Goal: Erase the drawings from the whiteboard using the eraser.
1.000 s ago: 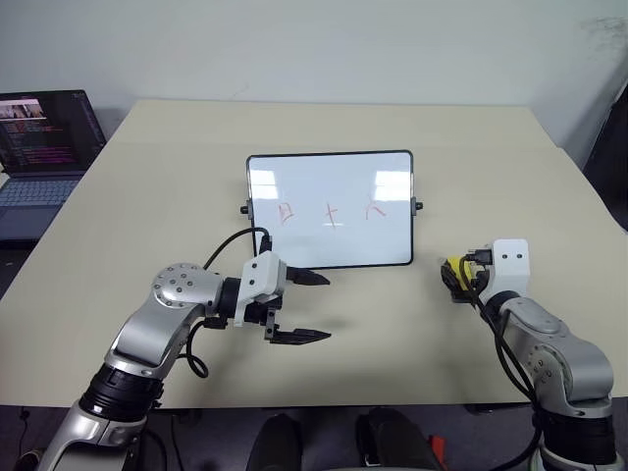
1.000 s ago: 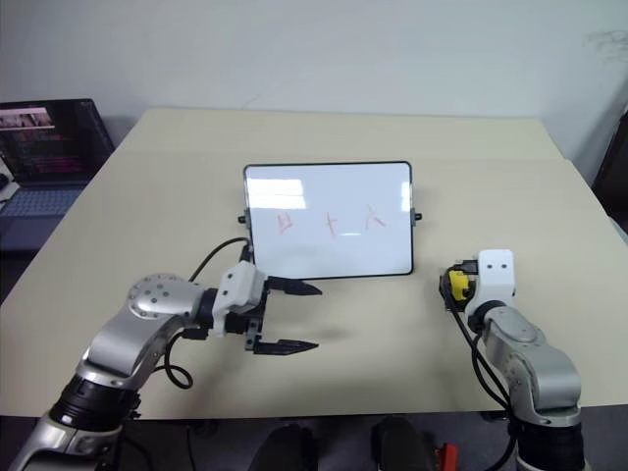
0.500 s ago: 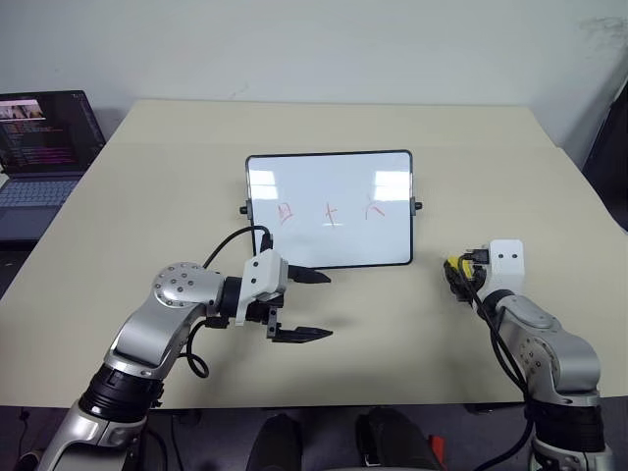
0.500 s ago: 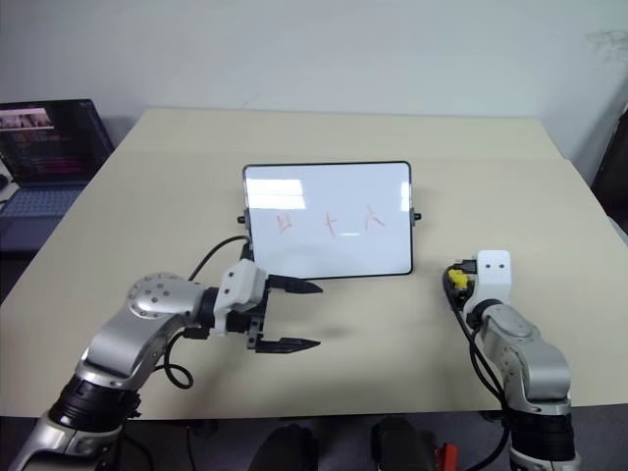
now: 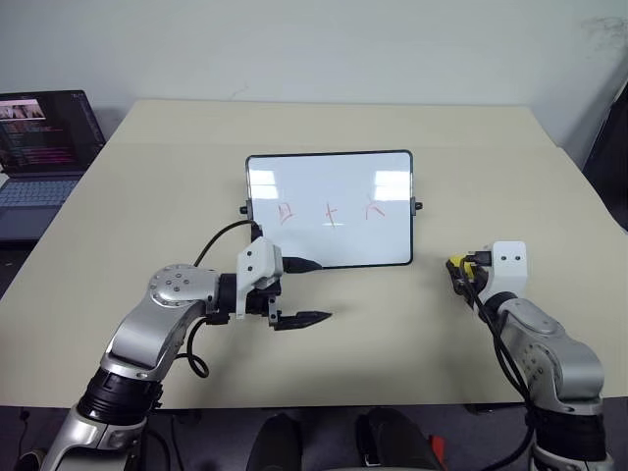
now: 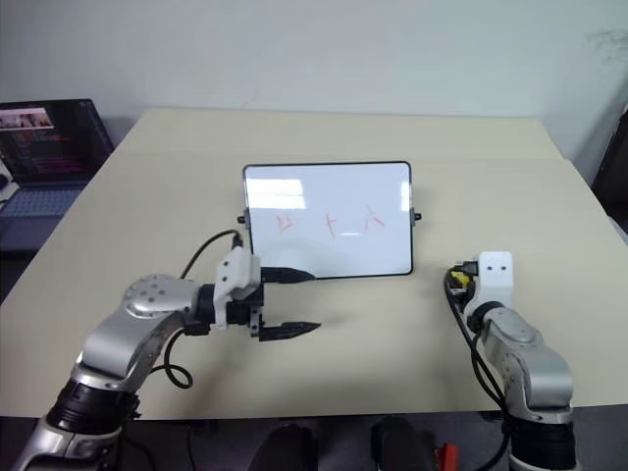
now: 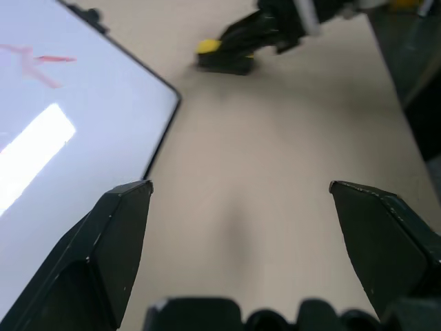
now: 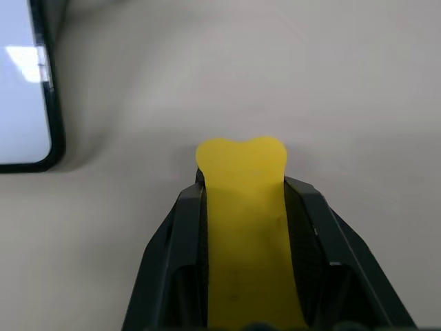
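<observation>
It looks like an office or lab room: a plain beige table (image 5: 147, 196) stands against a bare white wall (image 5: 324, 49), and an open laptop (image 5: 44, 147) with a lit screen sits beyond the table's far left corner.

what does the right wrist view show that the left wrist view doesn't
Right wrist view alone: the right pincer seen from directly behind, its fingers shut against both sides of the yellow eraser, whose front end sticks out past them.

Left wrist view alone: the left pincer wide open with nothing between its fingers, and part of a red drawing on the whiteboard.

Both: the eraser in the right pincer, a corner of the whiteboard, and the beige table.
</observation>
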Motion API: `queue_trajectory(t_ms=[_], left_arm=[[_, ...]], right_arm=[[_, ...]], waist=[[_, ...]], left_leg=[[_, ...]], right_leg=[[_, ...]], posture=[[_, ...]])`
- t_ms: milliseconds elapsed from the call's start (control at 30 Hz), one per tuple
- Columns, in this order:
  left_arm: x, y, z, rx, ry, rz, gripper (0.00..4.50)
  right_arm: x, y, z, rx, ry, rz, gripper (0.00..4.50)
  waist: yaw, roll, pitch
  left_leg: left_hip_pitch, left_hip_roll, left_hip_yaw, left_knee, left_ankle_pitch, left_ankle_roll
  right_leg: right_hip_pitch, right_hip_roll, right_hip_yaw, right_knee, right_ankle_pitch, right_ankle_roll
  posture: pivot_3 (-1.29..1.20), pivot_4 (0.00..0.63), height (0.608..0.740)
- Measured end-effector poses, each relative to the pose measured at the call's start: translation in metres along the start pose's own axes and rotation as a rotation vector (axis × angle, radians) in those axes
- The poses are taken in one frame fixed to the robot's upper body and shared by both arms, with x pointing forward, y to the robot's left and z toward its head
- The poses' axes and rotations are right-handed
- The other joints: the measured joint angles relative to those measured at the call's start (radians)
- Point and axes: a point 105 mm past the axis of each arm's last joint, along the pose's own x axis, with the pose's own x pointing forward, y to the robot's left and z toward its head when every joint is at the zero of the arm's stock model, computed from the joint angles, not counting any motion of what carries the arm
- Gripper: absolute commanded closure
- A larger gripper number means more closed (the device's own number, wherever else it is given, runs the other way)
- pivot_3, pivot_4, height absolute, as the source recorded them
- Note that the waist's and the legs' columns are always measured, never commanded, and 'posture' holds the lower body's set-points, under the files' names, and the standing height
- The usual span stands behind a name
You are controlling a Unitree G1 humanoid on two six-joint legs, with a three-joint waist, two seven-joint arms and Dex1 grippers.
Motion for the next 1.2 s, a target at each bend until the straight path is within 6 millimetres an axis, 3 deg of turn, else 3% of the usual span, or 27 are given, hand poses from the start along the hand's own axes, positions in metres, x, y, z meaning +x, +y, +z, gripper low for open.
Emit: queue_trajectory(t_ms=[233, 767, 1033, 1200], left_arm=[[-0.009, -0.011, -0.002, -0.069, 0.004, 0.029, 0.00], [-0.016, 0.003, 0.001, -0.056, 0.009, 0.121, 0.00], [-0.039, 0.009, -0.008, -0.122, 0.042, 0.236, 0.00], [-0.052, 0.002, -0.019, -0.163, 0.094, 0.305, 0.00]], right_arm=[[-0.020, 0.011, 0.006, -0.056, -0.045, 0.091, 3.32], [-0.032, 0.046, 0.017, -0.054, -0.089, 0.330, 3.33], [-0.034, 0.052, 0.024, -0.085, -0.108, 0.383, 3.33], [-0.028, 0.064, 0.032, -0.131, -0.122, 0.464, 3.33]], waist=[[0.000, 0.000, 0.000], [0.001, 0.000, 0.000], [-0.001, 0.000, 0.000], [0.000, 0.000, 0.000]], left_leg=[[0.001, 0.000, 0.000, 0.000, 0.000, 0.000], [0.001, 0.000, 0.000, 0.000, 0.000, 0.000], [0.002, 0.000, 0.000, 0.000, 0.000, 0.000], [0.002, 0.000, 0.000, 0.000, 0.000, 0.000]], right_leg=[[0.000, 0.000, 0.000, 0.001, -0.001, 0.001], [0.001, 0.000, 0.000, 0.000, 0.000, 0.001], [0.000, 0.000, 0.000, 0.001, -0.001, 0.001], [0.000, -0.001, 0.000, 0.001, 0.000, 0.001]], posture=[[0.00, 0.150, 0.740], [0.00, 0.150, 0.740], [0.00, 0.150, 0.740], [0.00, 0.150, 0.740]])
